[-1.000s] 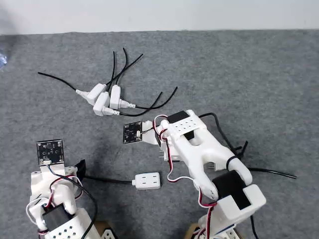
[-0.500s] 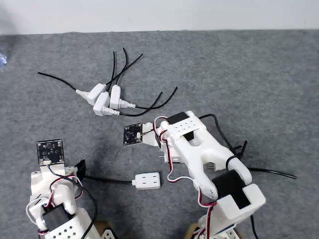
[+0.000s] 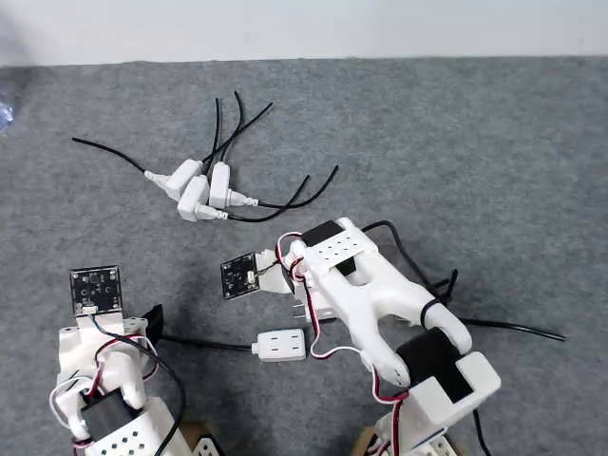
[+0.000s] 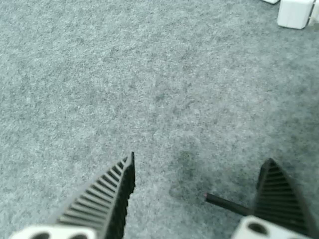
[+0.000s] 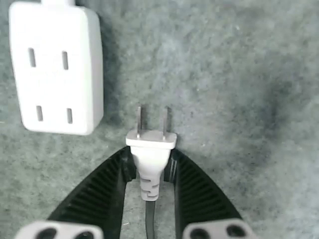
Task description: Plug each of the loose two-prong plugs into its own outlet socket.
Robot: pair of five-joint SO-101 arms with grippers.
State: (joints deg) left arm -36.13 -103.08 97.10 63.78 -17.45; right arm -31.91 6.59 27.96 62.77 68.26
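Grey carpet [image 3: 494, 142] covers the table. Left gripper [image 4: 200, 159] is spread wide, holding nothing. Three white outlet blocks with plugs [image 3: 198, 190] in them lie clustered farther back. White outlet block [image 3: 281, 345] sits just beside the two-prong plug [image 5: 150, 144], which is pinched in the right gripper [image 5: 149, 167].

Bright, even light leaves only a soft, narrow shadow beside the outlet block [image 5: 56, 67] on the grey carpet [image 5: 239, 74].

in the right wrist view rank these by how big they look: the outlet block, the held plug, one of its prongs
1. outlet block, clearly largest
2. plug, held in the right gripper
3. prong, smallest

The plug may sit nearer the camera than the block, so this order holds for looks only.
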